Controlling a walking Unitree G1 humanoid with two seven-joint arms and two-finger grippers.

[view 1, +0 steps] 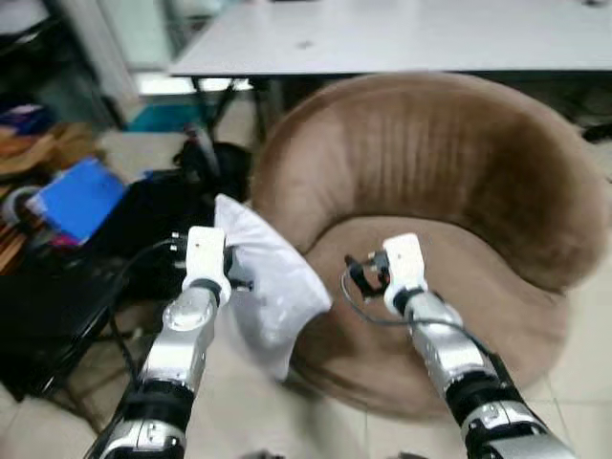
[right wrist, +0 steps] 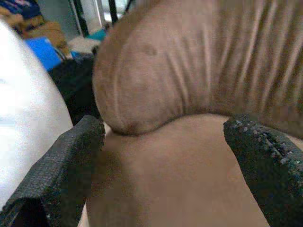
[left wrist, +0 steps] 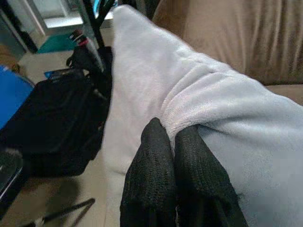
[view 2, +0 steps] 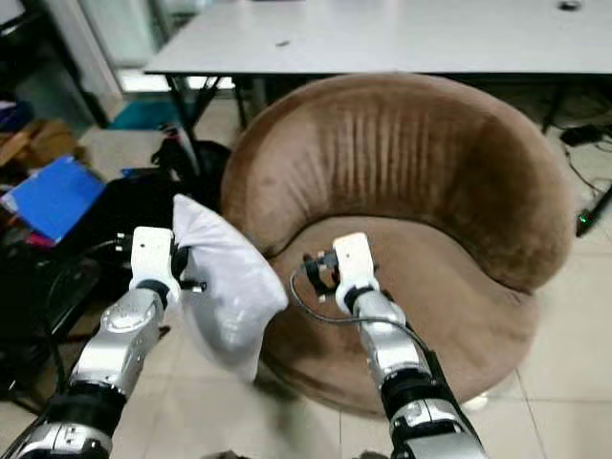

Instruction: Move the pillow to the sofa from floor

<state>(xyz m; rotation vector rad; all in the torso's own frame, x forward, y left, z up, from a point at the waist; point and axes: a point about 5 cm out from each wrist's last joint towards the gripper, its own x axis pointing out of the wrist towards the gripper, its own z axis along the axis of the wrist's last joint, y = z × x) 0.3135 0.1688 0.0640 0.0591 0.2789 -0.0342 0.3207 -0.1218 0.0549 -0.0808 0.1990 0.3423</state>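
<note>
The pillow (left wrist: 227, 118) is soft, matt white fleece, the round sofa (view 1: 449, 163) a brown velvety plush with a ribbed nap, the left tool (left wrist: 174, 177) has coarse-grained black rubbery fingers (left wrist: 149, 179), the table (view 1: 402, 38) looks smooth pale grey, and the floor (view 2: 564, 382) is glossy light tile.

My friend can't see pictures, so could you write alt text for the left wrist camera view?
Two black fingers pinch a fold of a pale grey pillow, held up beside a brown sofa. A black bag lies on the floor behind.
</note>
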